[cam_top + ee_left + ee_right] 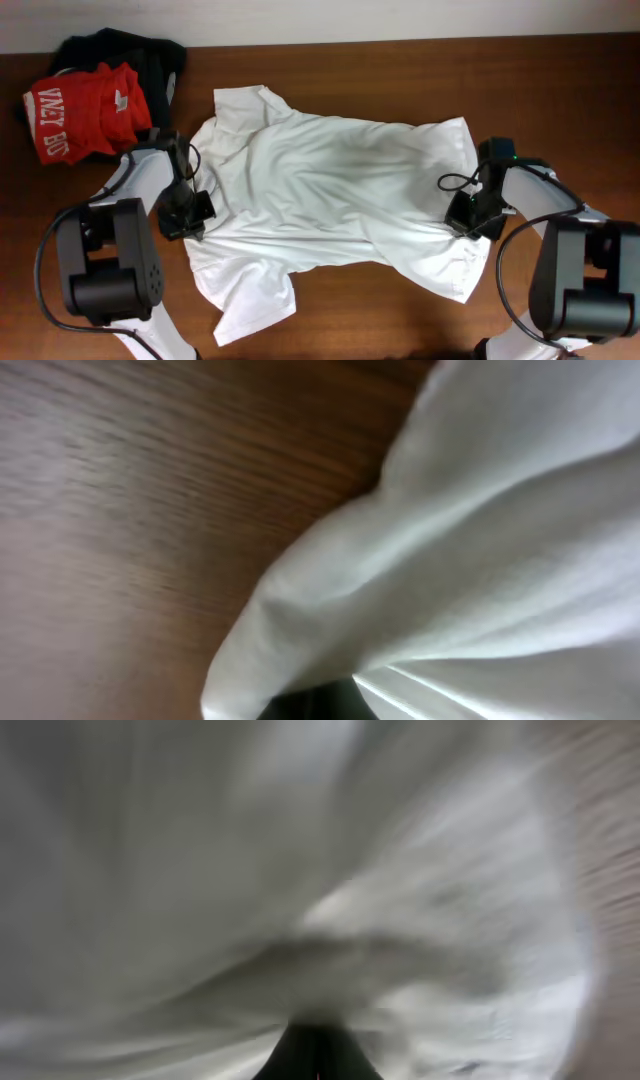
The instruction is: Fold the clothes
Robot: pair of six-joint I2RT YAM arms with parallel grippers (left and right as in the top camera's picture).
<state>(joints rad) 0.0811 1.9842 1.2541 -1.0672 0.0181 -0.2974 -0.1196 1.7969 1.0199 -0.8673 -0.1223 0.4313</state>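
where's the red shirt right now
In the overhead view the red shirt lies at the far left corner of the table, overlapping a black garment, just left of the white T-shirt.

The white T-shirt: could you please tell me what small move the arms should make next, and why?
Probably pull the T-shirt taut, then open both grippers. The left gripper is shut on the T-shirt at its left edge, the right gripper at its right edge, cloth bunching at each in the wrist views, while the rest lies flat on the table. Pulling taut and letting go should leave the shirt smooth and flat for folding.
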